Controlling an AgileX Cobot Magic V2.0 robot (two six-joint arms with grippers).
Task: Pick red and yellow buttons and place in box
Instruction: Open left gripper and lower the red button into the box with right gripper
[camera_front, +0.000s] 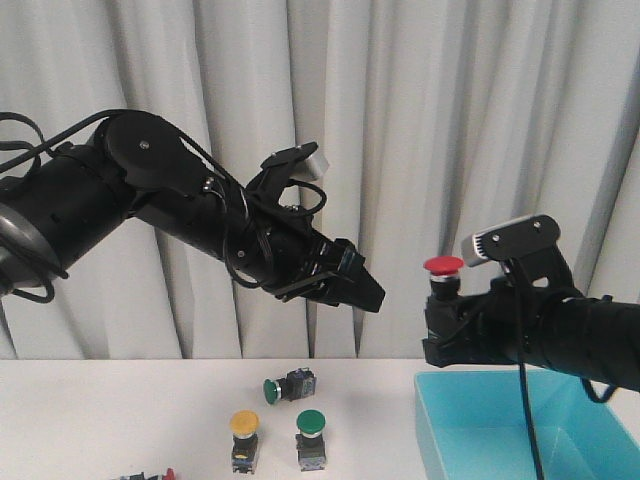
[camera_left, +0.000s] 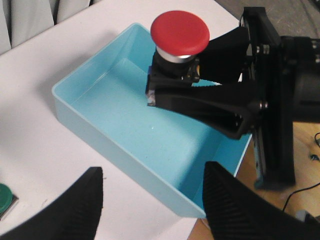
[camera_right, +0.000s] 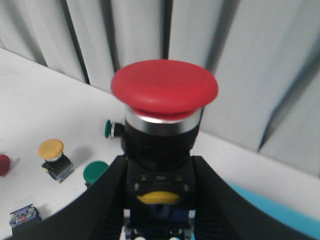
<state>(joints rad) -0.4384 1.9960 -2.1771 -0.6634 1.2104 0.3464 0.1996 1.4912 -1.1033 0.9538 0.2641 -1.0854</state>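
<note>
Currently the red button (camera_front: 442, 268) is held upright, cap up, clamped in the right gripper (camera_front: 447, 318) above the box (camera_front: 520, 425), near its left wall. The left gripper (camera_front: 362, 290) is kept raised, jaws apart, empty. The yellow button (camera_front: 244, 428) is left on the table.

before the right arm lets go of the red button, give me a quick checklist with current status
1. Right gripper shut on the red button: ok, the fingers clamp its dark body and the cap is upright.
2. Button over the box: ok in the left wrist view, over the box's interior.
3. Box floor under it clear: ok, no other item shows inside.
4. Drop height: cannot tell exactly; the front view shows the button above the rim, so lowering first may be gentler.
5. Left gripper out of the way: ok, open, raised and apart from the right arm.
6. Yellow button waiting: ok, upright on the table.
</note>
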